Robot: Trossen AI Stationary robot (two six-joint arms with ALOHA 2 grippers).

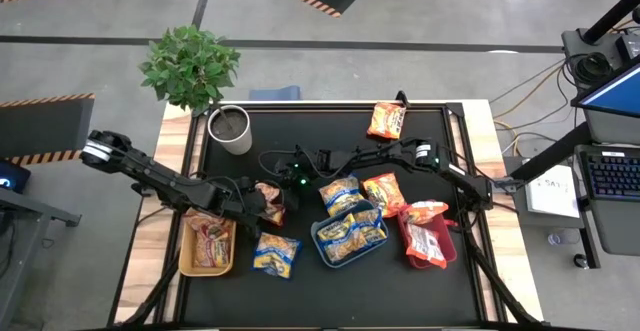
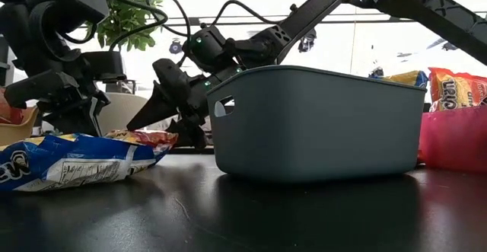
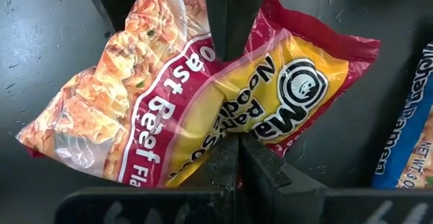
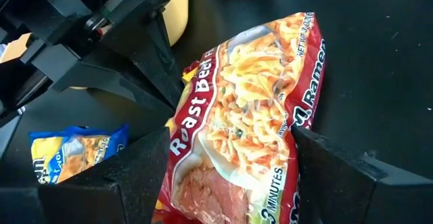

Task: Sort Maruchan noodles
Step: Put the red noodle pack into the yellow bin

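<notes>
High view: overhead, straight down on the whole surface (image 1: 330,291). Low view: at surface height, level, close in front of the blue tray (image 2: 316,122), facing the room. Both wrist views: very close, facing the same roast beef packet (image 3: 203,88) from opposite sides; high view shares it.

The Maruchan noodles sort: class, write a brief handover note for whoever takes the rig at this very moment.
Left gripper: shut on the red roast beef packet, near the yellow tray.
Right gripper: open, straddling the same packet's far end, not clamped.
Done: packets lie in the yellow tray, blue tray and red tray.
Left: one blue-and-yellow packet by the yellow tray, one blue-and-yellow and one orange above the blue tray, one orange at the far edge, plus the held one.
</notes>
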